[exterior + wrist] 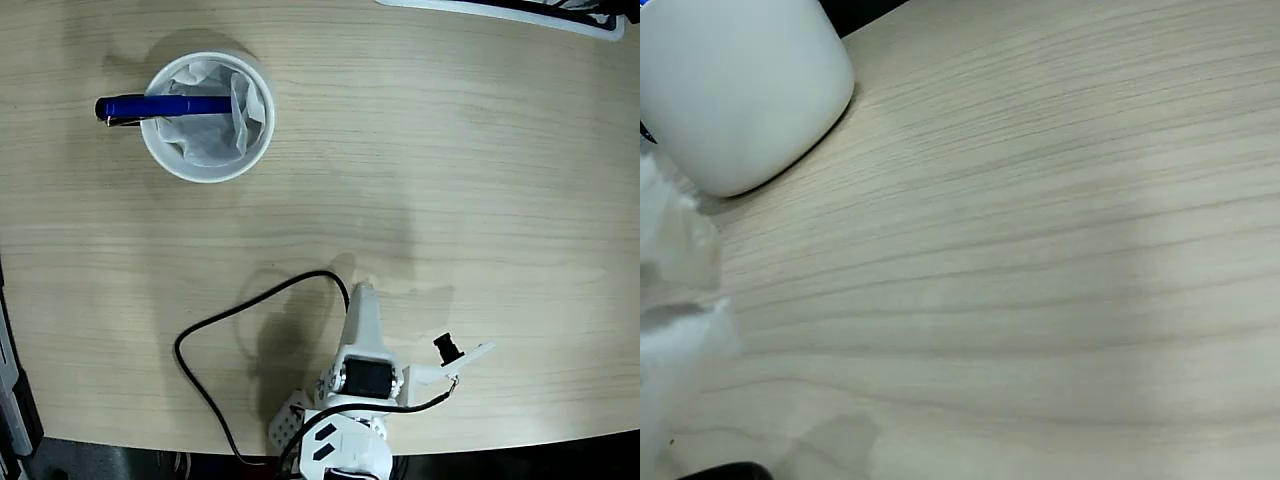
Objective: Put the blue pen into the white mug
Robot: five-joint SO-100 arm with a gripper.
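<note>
blue pen (160, 106) lies across white mug (208, 116) rim, overhanging left

No legible text, label, brand, number or sign in either view. Checked the white mug (207, 117), the blue pen (160, 106) resting across its rim, and the bare tabletop (450, 180) around the mug: all unmarked. In the wrist view, the mug wall (740, 80) is plain white.
</note>
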